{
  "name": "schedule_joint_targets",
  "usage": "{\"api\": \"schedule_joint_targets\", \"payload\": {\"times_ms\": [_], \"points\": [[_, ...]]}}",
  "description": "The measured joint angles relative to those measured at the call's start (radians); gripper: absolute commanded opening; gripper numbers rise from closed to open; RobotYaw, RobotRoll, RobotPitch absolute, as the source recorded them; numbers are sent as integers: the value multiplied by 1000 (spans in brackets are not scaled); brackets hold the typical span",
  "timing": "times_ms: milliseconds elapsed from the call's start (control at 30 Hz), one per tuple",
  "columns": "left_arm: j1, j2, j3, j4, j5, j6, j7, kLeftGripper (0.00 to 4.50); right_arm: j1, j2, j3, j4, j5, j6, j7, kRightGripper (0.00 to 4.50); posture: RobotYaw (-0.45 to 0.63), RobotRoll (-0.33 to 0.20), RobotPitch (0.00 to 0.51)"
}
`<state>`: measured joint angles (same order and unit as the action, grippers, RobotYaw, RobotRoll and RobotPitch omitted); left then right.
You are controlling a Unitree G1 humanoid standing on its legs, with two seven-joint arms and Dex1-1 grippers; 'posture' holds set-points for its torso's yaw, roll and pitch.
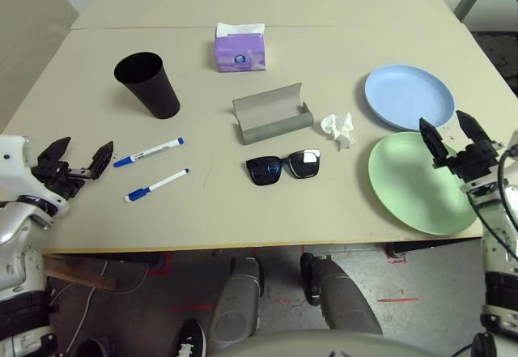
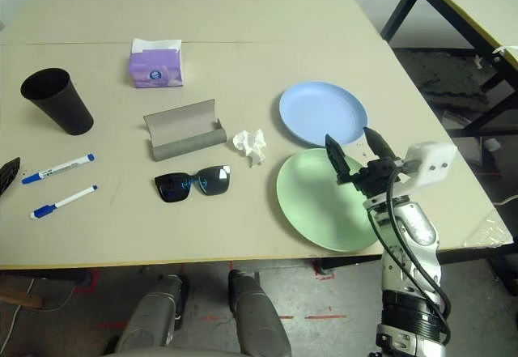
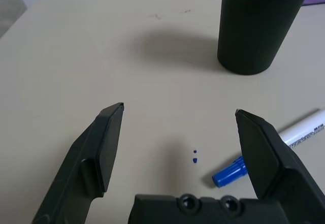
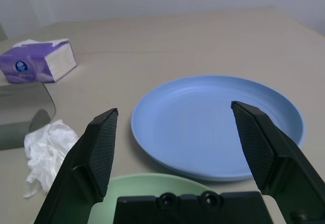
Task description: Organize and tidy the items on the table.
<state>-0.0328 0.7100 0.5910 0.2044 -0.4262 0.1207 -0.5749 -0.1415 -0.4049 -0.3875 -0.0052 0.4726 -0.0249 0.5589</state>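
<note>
- On the pale beige table, seen from the head camera's left eye, nothing looks sorted yet: a black cup stands far left, two blue-capped markers lie nearer the front, a grey glasses case sits open at centre with black sunglasses just in front of it, and a crumpled tissue lies between the case and the plates.
- At the right, a light blue plate lies behind a green plate; a purple tissue box stands at the back.
- Both arms hover at the table's sides. The left gripper has its jaws spread and empty, near the markers; the right gripper is likewise spread and empty above the green plate.
- From the right eye, the same layout appears (shifted sideways), with the right gripper over the far edge of the green plate.
- Along the left wrist, wide-apart fingers frame bare tabletop; one marker lies just beside a finger, the cup beyond.
- Along the right wrist, spread fingers frame the blue plate, with the tissue off to one side.
- My reading: the tidying is only starting. A sensible next move would be lowering one gripper onto its nearest item, a marker or a plate rim, and closing squarely.
</note>
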Motion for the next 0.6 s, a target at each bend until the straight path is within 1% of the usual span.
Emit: {"api": "schedule_joint_targets", "payload": {"times_ms": [100,200,400,533,600], "points": [[-19,0,-3,0,0,0,0,4457,4,8,3,-9,0,3,-13,4500,35,0,234],[-60,18,-20,0,1,3,-7,4457,5,12,8,-9,0,3,-14,4500,47,0,237],[-66,26,-20,-7,1,12,-7,4457,5,4,5,18,1,2,-1,4500,42,0,237],[-57,10,-22,-40,0,18,-1,4457,4,-31,-16,45,3,1,9,4500,29,0,232],[-44,-6,-22,-61,0,21,5,4457,-1,-54,-40,73,6,-2,11,4500,33,0,237]]}}
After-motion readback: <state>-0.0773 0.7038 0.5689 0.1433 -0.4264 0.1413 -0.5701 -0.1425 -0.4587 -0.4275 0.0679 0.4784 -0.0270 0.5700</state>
